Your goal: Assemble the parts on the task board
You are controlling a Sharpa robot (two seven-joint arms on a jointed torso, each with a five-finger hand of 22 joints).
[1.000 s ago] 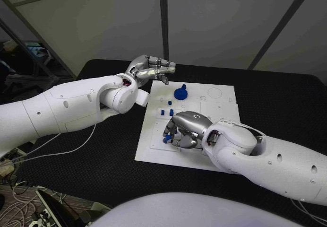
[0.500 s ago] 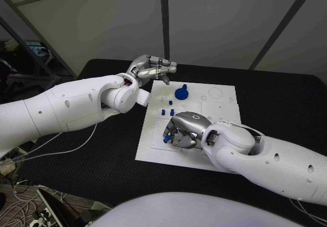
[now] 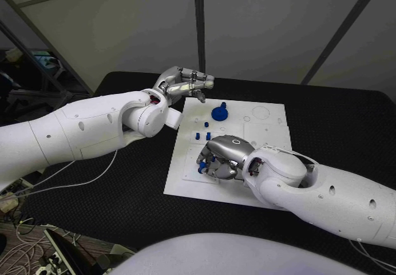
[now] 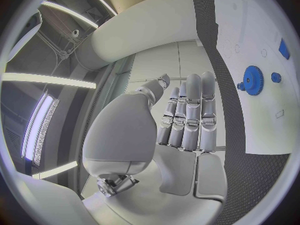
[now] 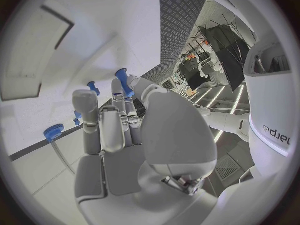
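The white task board (image 3: 188,182) lies in the middle of the black table. My right hand (image 3: 224,157) hovers low over the board's near left part and pinches a small blue peg (image 3: 201,166) between thumb and finger; in the right wrist view the peg (image 5: 123,81) sticks out at the fingertips. A blue gear (image 3: 218,112) stands at the board's far side, with two small blue pegs (image 3: 202,136) nearer the middle. My left hand (image 3: 185,80) is raised above the board's far left corner, fingers straight and empty; the left wrist view shows the gear (image 4: 253,80) beyond the hand (image 4: 187,115).
Black table (image 3: 123,195) surrounds the board on all sides. Other small blue parts (image 5: 54,131) sit on the board past my right hand's fingers. A round recess (image 3: 261,113) marks the board's far right corner. Cables hang off the table's left edge.
The right hand with its blue peg has crept very slightly toward the left side of the board. The left hand stays put.
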